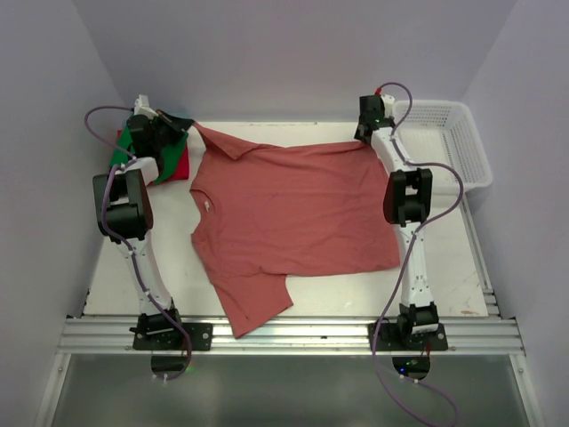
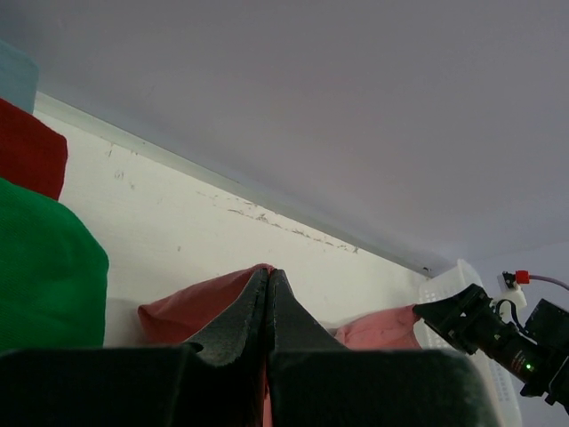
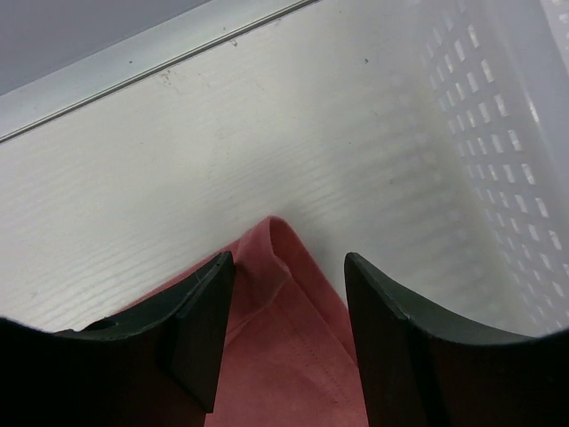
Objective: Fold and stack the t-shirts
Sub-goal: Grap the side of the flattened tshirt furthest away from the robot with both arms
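The white table (image 1: 444, 258) carries the brick-red tee (image 1: 284, 213), spread nearly flat across its middle. One sleeve hangs toward the near rail and one far corner is drawn up toward the left. The mesh basket (image 1: 462, 142) sits at the far right corner.

The left arm (image 1: 124, 205) reaches out along the left edge, its wrist turned inward over the far left corner. The right arm (image 1: 409, 196) stretches straight to the tee's far right corner.

The green tee (image 1: 123, 153) and the red tee (image 1: 173, 166) lie bunched together at the far left, partly under the left arm.

The left gripper (image 2: 268, 277) has its jaws pressed together, pinching the tee's raised corner. The right gripper (image 3: 286, 262) is held low with its jaws well apart. The other far corner lies on the table between them, just beside the basket wall.

A small pale tag (image 1: 206, 206) shows at the collar, too small to read.
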You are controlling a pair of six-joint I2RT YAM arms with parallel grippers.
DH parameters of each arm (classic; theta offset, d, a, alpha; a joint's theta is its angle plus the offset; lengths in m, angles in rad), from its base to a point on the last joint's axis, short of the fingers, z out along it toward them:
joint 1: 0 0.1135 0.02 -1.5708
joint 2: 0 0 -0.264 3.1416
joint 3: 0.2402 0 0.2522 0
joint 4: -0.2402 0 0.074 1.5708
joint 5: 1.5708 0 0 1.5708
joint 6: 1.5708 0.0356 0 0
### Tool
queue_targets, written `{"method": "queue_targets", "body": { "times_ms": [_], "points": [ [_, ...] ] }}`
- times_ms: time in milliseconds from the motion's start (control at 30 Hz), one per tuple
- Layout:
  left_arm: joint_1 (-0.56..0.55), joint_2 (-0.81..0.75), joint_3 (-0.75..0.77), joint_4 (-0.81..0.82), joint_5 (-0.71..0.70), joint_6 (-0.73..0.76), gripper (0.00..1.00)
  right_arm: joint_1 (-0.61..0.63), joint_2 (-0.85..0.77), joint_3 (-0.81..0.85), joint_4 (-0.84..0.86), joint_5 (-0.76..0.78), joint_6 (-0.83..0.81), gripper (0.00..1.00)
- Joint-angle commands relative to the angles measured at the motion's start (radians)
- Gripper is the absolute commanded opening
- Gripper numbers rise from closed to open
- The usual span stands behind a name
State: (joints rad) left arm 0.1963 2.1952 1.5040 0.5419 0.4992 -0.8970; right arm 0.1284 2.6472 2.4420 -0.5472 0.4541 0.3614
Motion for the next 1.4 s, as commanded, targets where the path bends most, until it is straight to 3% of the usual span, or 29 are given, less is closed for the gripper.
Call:
{"method": "queue_targets", "body": {
  "times_ms": [0, 133, 333, 467, 667, 900, 967, 1033, 1100, 1200, 1367],
  "points": [
    [0.014, 0.011, 0.042, 0.035, 0.015, 0.007, 0.0, -0.012, -0.004, 0.002, 0.033, 0.02, -0.009, 0.57],
    [0.014, 0.011, 0.041, 0.035, 0.018, 0.006, 0.0, -0.021, 0.007, 0.0, 0.032, -0.003, 0.004, 0.5],
    [0.014, 0.014, 0.041, 0.036, 0.016, 0.001, 0.0, -0.026, -0.001, -0.024, 0.038, -0.057, 0.024, 0.55],
    [0.014, 0.023, 0.041, 0.041, 0.019, -0.002, 0.0, -0.033, -0.023, -0.075, 0.09, -0.182, 0.04, 0.58],
    [0.014, 0.026, 0.041, 0.044, 0.021, -0.005, 0.0, -0.033, -0.041, -0.12, 0.158, -0.242, 0.06, 0.49],
    [0.014, 0.035, 0.042, 0.046, 0.022, -0.006, 0.0, -0.036, -0.033, -0.112, 0.15, -0.241, 0.059, 0.31],
    [0.014, 0.037, 0.042, 0.047, 0.022, -0.008, 0.0, -0.036, -0.038, -0.12, 0.153, -0.239, 0.053, 0.31],
    [0.014, 0.038, 0.044, 0.047, 0.025, -0.01, 0.0, -0.036, -0.044, -0.127, 0.155, -0.235, 0.045, 0.38],
    [0.014, 0.041, 0.044, 0.05, 0.027, -0.013, 0.0, -0.035, -0.047, -0.129, 0.153, -0.224, 0.034, 0.52],
    [0.014, 0.044, 0.044, 0.052, 0.029, -0.016, 0.0, -0.036, -0.064, -0.135, 0.155, -0.189, 0.016, 0.59],
    [0.015, 0.049, 0.044, 0.058, 0.032, -0.023, 0.0, -0.036, -0.105, -0.176, 0.174, -0.152, -0.01, 0.59]
  ]
}}
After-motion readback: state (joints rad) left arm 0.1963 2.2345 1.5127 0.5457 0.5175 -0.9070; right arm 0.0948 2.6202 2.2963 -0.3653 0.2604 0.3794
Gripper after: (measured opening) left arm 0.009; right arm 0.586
